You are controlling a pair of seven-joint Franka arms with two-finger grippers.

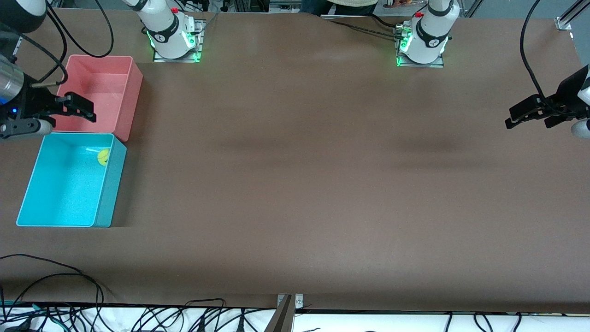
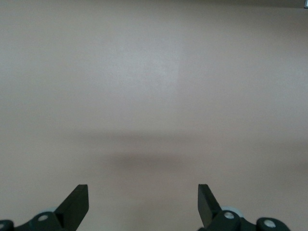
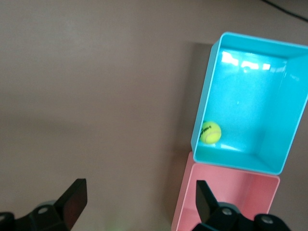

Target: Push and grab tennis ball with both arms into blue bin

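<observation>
A: Where's the tennis ball (image 1: 103,157)?
B: Inside the blue bin (image 1: 27,193), in the corner next to the pink bin (image 1: 131,87), at the frame's left.
A: And the hands?
B: The right hand (image 1: 76,108) hangs over the pink bin, spread apart and empty; the left hand (image 1: 518,117), at the right edge, over bare table (image 1: 299,184), is likewise parted.

A robotics lab: two white arms (image 1: 166,32) bolted to a brown surface (image 1: 299,184), black cables (image 1: 138,318) tangled along the frame's bottom edge.

Open brown bench (image 1: 295,184) spans the middle, unobstructed. Obstacles cluster at 9 o'clock: blue bin (image 1: 107,193) touching pink bin (image 1: 131,101), right end effector (image 1: 76,107) above.
</observation>
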